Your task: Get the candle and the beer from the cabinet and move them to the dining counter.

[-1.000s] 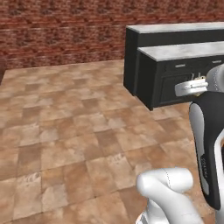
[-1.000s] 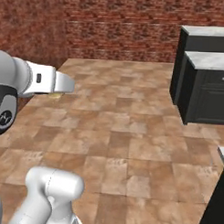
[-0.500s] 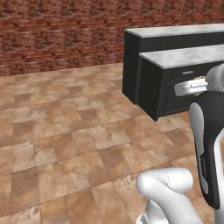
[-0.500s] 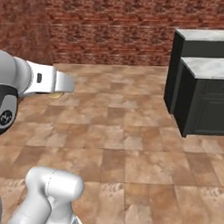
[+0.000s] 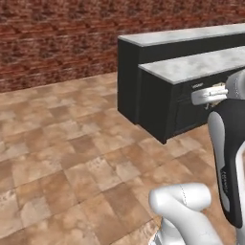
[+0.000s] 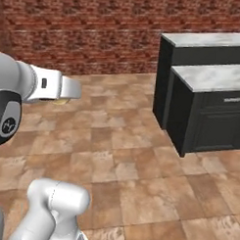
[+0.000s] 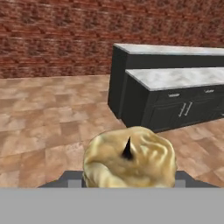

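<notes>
Counters nearer; candle (image 7: pixel 129 162) in pincer (image 7: pixel 129 183).

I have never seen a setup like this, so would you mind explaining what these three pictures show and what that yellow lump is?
It is a rendered kitchen with a white robot arm on a driving base. Two pictures come from cameras on the base, behind the arm to its left and right, looking over a tiled floor toward a brick wall and two dark units with marble tops. The third comes from a camera on the hand, looking along the gripper. The yellow lump is the candle with its dark wick, seemingly held in the gripper; the fingers themselves are hidden behind it. Nothing lies on the marble tops that I can see.
</notes>
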Controlling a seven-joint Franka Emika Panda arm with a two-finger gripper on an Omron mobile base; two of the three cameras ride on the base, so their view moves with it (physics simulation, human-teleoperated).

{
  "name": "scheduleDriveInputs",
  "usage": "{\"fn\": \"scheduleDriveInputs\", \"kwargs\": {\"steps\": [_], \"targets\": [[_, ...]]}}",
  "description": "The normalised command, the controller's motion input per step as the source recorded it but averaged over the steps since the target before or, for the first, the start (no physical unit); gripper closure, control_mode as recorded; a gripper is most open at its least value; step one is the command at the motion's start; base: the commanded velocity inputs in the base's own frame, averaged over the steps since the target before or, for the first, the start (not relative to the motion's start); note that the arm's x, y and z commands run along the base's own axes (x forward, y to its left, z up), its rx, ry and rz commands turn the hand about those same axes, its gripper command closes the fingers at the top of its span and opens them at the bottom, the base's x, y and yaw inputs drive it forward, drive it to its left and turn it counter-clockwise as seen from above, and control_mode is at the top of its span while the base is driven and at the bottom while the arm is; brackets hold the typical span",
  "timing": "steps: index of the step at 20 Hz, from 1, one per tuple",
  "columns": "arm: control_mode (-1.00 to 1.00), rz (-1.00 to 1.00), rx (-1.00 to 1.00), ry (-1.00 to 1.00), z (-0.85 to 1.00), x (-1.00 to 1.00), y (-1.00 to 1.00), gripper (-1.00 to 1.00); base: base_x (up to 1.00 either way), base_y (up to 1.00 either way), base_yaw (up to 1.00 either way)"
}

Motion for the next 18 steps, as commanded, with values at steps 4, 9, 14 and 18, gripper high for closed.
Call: {"fn": "scheduleDriveInputs", "kwargs": {"steps": [4, 9, 14, 18], "targets": [[1.00, 0.00, 0.00, 0.00, 0.00, 0.00, 0.00, 1.00, 0.99, 0.94, -0.42], [1.00, 0.00, 0.00, 0.00, 0.00, 0.00, 0.00, 1.00, 0.49, 1.00, -0.46], [1.00, 0.00, 0.00, 0.00, 0.00, 0.00, 0.00, 1.00, 0.34, 1.00, -0.46], [1.00, 0.00, 0.00, 0.00, 0.00, 0.00, 0.00, 1.00, 0.53, 1.00, -0.50]]}}
